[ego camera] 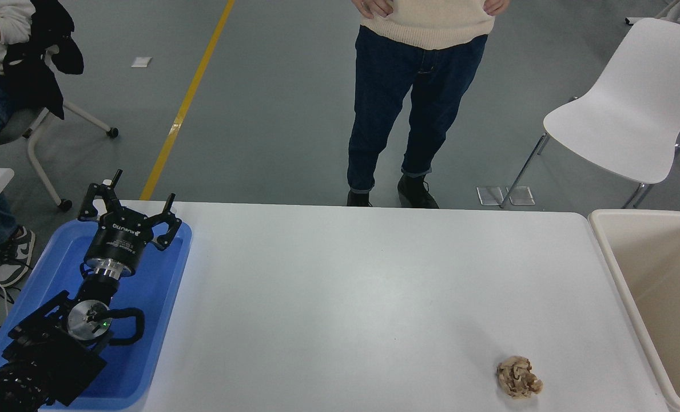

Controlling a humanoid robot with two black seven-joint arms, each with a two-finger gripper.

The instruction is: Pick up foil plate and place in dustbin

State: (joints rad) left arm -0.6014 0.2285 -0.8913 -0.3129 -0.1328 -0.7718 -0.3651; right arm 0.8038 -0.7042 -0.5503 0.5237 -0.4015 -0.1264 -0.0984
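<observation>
The beige dustbin (620, 269) stands at the table's right end, and its smooth tan inside shows bare in the part that is in view. The foil plate is out of view. My left gripper (129, 207) is parked open over the blue tray at the lower left and holds nothing. My right arm and gripper are out of view, apart from a tiny dark speck at the right edge that I cannot identify.
A blue flat tray (162, 320) lies under the left arm. A small crumpled brown paper wad (517, 377) lies near the table's front right. A person (414, 103) stands at the far side. A white chair (631, 109) stands at the back right.
</observation>
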